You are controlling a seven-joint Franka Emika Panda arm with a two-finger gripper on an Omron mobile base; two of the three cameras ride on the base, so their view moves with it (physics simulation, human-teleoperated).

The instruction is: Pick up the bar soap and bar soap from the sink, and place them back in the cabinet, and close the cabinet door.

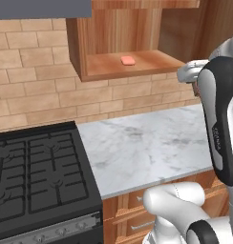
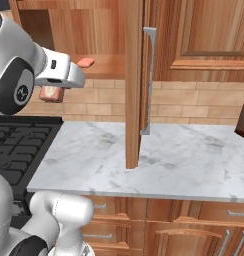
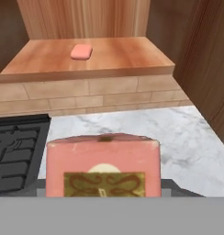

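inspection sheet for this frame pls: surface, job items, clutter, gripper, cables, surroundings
Surface: white marble counter, bare where seen.
Job's things: one bar soap lies on the cabinet shelf; second, boxy pink soap is in the gripper, below and in front of the shelf. Cabinet door stands open, edge-on in the right base view.
Clutter: nothing seen.
Gripper: gripper carries the pink soap; fingertips hidden behind it.
Cables: nothing seen.
Surroundings: black stove beside the counter, brick backsplash, lower drawers, dark object at the right edge, unclear what.
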